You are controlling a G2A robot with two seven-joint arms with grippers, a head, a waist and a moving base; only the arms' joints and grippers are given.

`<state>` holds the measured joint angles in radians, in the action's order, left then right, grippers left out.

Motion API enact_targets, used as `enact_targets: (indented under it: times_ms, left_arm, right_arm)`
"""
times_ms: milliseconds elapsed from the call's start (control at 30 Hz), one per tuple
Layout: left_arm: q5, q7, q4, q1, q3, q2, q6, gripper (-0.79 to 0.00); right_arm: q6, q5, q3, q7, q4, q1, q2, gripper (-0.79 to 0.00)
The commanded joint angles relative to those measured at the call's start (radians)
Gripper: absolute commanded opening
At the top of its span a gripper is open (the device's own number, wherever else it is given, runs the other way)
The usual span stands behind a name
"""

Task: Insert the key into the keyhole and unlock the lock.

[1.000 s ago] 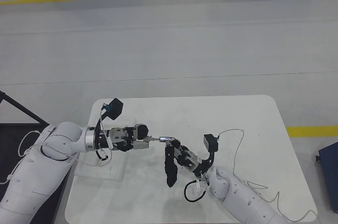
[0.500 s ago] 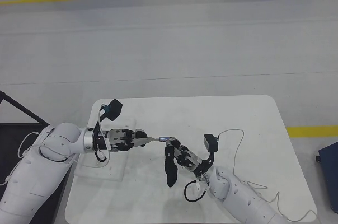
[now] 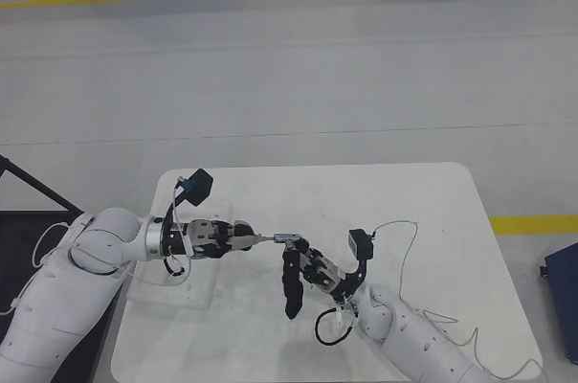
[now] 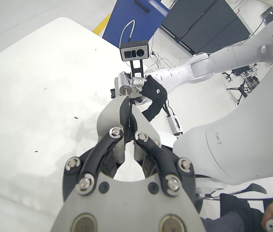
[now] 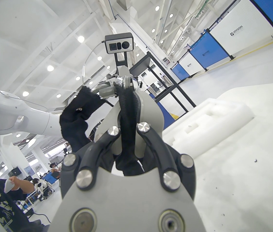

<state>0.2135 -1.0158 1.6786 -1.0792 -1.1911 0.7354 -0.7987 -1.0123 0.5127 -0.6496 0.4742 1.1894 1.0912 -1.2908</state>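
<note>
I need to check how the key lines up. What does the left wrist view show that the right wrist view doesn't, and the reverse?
Left wrist view: the key, pinched in the left gripper, with its tip at the keyhole in the end of the lock.
Right wrist view: the right gripper clamped on the lock, and a white foam tray on the table.
Both: the lock, its hanging black cloth and the table.
</note>
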Motion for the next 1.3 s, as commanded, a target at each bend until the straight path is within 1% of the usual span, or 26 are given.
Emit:
enact_targets:
  times_ms: [0,233,333,500,667,1033,1267]
  left_arm:
    - [0.0,-0.008,0.0,0.004,0.002,0.0,0.006,-0.785]
    - [0.003,-0.028,0.001,0.01,0.004,0.0,0.022,-0.785]
    - [0.002,-0.033,0.0,0.009,0.003,-0.001,0.028,-0.785]
    - [0.001,-0.04,-0.001,0.005,-0.001,-0.004,0.035,-0.785]
    - [0.001,-0.047,0.01,0.0,-0.002,-0.008,0.041,-0.785]
    - [-0.009,-0.053,0.04,-0.006,0.019,-0.02,0.047,-0.785]
    - [-0.013,-0.047,0.054,0.001,0.032,-0.025,0.041,-0.785]
  right_arm:
    - [0.0,0.0,0.0,0.0,0.0,0.0,0.0,-0.785]
    - [0.0,0.0,0.0,0.0,0.0,0.0,0.0,-0.785]
    - [0.024,0.01,-0.006,-0.055,0.024,0.013,0.001,-0.785]
    - [0.018,0.022,-0.023,-0.139,0.047,0.028,0.006,-0.785]
    - [0.022,0.019,-0.039,-0.185,0.062,0.043,0.007,-0.785]
    - [0.032,0.017,-0.072,-0.223,0.077,0.069,0.0,-0.785]
    - [0.028,0.025,-0.077,-0.248,0.084,0.081,-0.007,-0.785]
